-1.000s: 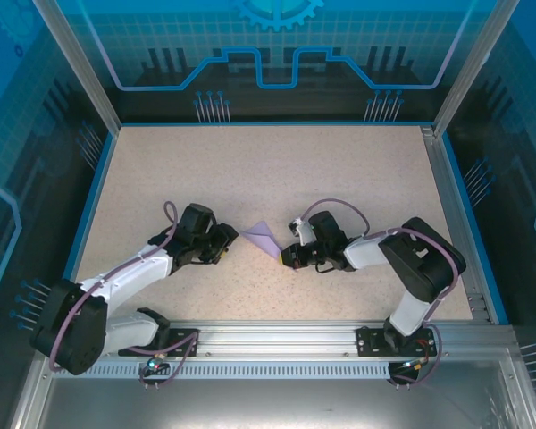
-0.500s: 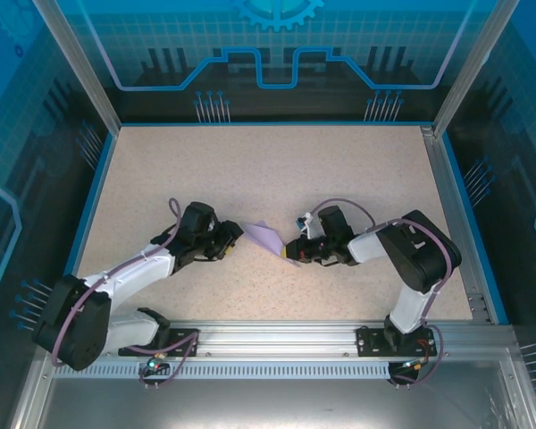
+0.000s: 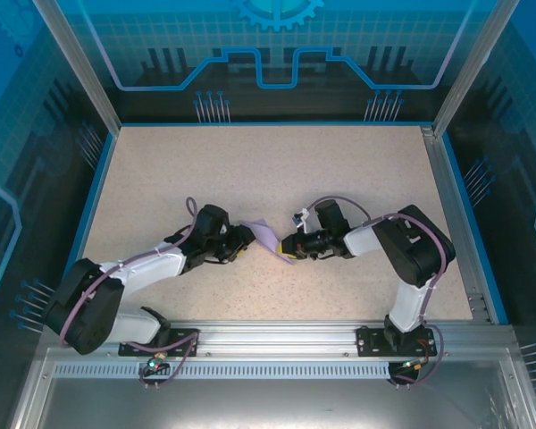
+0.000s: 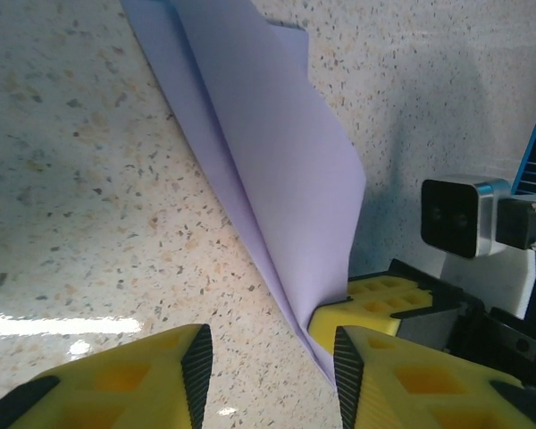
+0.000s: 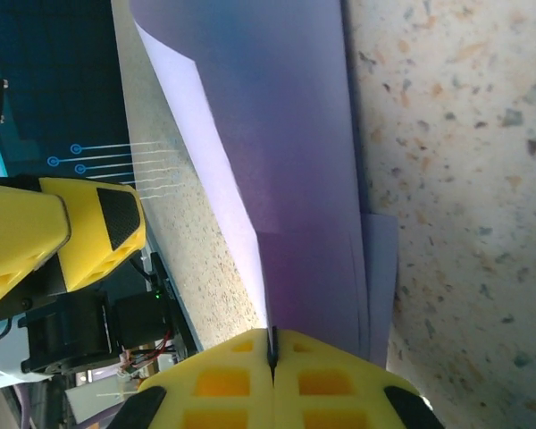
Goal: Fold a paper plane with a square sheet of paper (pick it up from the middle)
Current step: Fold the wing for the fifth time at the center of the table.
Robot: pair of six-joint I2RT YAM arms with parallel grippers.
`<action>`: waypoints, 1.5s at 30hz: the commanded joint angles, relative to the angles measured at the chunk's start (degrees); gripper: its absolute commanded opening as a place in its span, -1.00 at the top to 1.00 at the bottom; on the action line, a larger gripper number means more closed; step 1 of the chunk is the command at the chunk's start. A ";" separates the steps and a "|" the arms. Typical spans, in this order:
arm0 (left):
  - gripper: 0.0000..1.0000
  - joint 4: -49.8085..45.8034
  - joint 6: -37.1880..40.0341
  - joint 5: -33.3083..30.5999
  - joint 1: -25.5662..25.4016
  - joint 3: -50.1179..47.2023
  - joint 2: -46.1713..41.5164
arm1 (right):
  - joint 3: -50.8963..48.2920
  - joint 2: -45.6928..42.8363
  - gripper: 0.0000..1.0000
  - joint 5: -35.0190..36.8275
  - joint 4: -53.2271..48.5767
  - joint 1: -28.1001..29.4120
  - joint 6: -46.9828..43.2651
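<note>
In the top view the lavender paper (image 3: 266,234) is small and partly covered by the two arms' ends, so its folds are hard to read there. In both wrist views its far end is cut off by the frame edge. It sits near the middle of the counter (image 3: 250,170), between the two arms. It is a partly folded sheet: narrow layers lie flat on the speckled surface while a broad flap stands up and curls over. The right pincer (image 5: 270,353) has its yellow fingers pressed tight together on the paper's near corner, the edge caught in the seam. The left pincer (image 4: 270,357) stands with jaws apart just beside that corner. Whether its finger touches the paper cannot be told.
</note>
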 commanded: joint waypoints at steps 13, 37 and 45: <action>0.12 5.83 -0.44 2.01 -1.99 1.83 5.19 | 0.61 4.74 1.00 -0.18 -1.34 0.16 5.47; 0.12 20.31 -3.04 3.34 -4.85 5.71 17.08 | 0.21 7.42 1.00 3.82 -7.54 0.16 6.47; 0.12 19.37 -2.69 2.13 -4.86 7.01 21.15 | 0.39 7.62 1.00 4.04 -8.48 0.15 5.90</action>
